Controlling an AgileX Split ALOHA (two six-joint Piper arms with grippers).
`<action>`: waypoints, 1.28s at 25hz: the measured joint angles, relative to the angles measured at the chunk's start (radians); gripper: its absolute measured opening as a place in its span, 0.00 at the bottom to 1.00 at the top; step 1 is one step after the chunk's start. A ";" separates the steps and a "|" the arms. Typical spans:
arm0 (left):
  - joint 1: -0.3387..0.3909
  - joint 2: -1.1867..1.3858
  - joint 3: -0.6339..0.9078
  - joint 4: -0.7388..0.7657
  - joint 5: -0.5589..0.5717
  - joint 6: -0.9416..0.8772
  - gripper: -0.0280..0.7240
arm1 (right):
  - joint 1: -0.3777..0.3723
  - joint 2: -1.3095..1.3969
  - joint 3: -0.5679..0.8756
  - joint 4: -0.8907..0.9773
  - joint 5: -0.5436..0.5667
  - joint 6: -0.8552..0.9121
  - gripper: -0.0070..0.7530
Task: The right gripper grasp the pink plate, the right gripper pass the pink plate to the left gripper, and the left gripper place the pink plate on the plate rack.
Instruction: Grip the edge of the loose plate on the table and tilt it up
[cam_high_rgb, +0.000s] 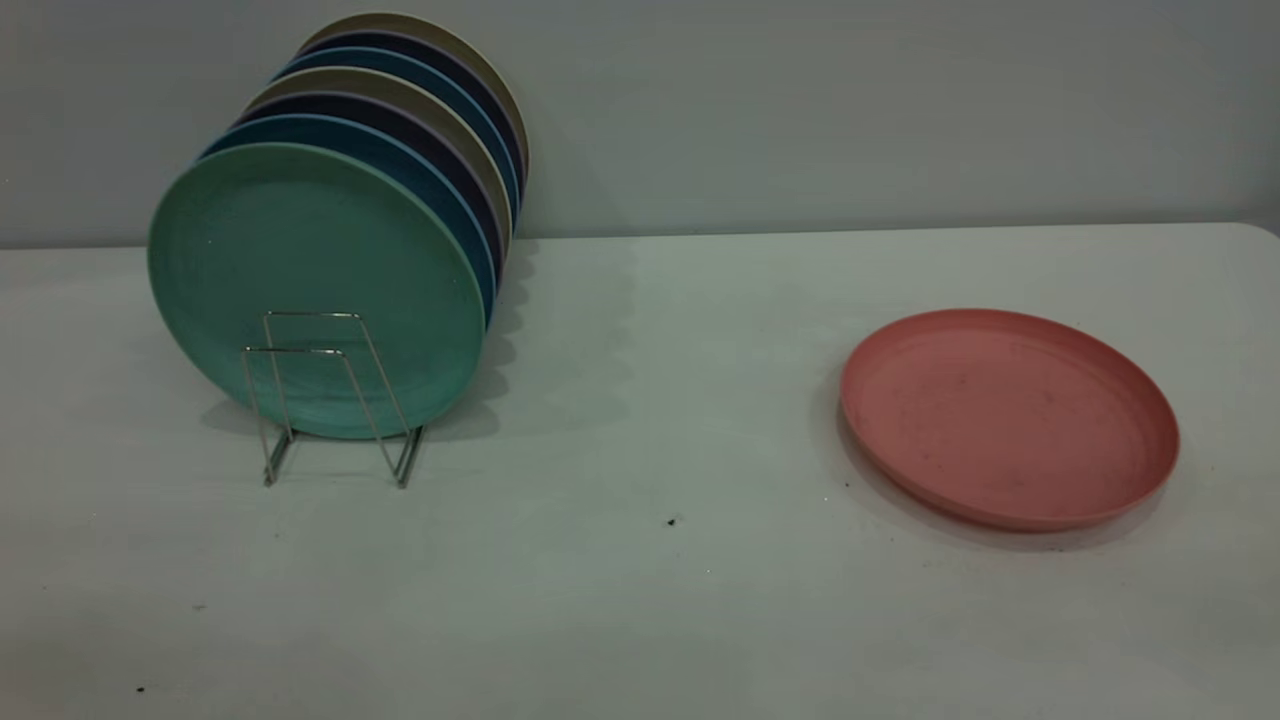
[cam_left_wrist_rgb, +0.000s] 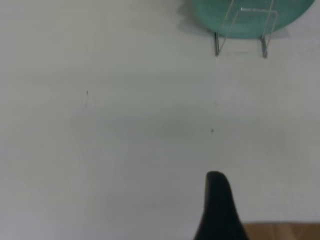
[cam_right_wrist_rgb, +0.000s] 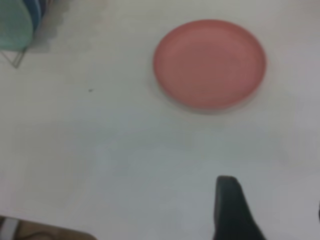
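A round, matte salmon-pink plate with a low raised rim lies flat on the pale grey-white table, toward the right side in the exterior view. Faint dark scuffs mark its face. Nothing touches it.

Well apart from it, on the table's left, stands a thin, shiny silver wire plate rack. A row of upright plates fills it, with a teal-green plate at the front; blue, dark navy and beige plates stand behind. Two trapezoid wire loops at the rack's front hold no plate.

Neither arm appears in the exterior view. The left wrist view shows only one dark finger tip of the left gripper above bare table, the rack farther off. The right wrist view shows one dark angular finger tip of the right gripper, apart from the pink plate. Both grippers' fingers are spread, though how far the right's are cannot be told.
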 joint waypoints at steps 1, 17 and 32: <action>0.000 0.054 -0.014 0.000 -0.041 0.008 0.79 | 0.000 0.059 -0.011 0.014 -0.027 -0.001 0.60; 0.000 0.978 -0.307 -0.169 -0.370 0.254 0.81 | -0.012 0.992 -0.087 0.477 -0.482 -0.399 0.66; -0.204 1.484 -0.527 -0.772 -0.454 0.731 0.81 | -0.375 1.548 -0.289 0.862 -0.390 -0.861 0.66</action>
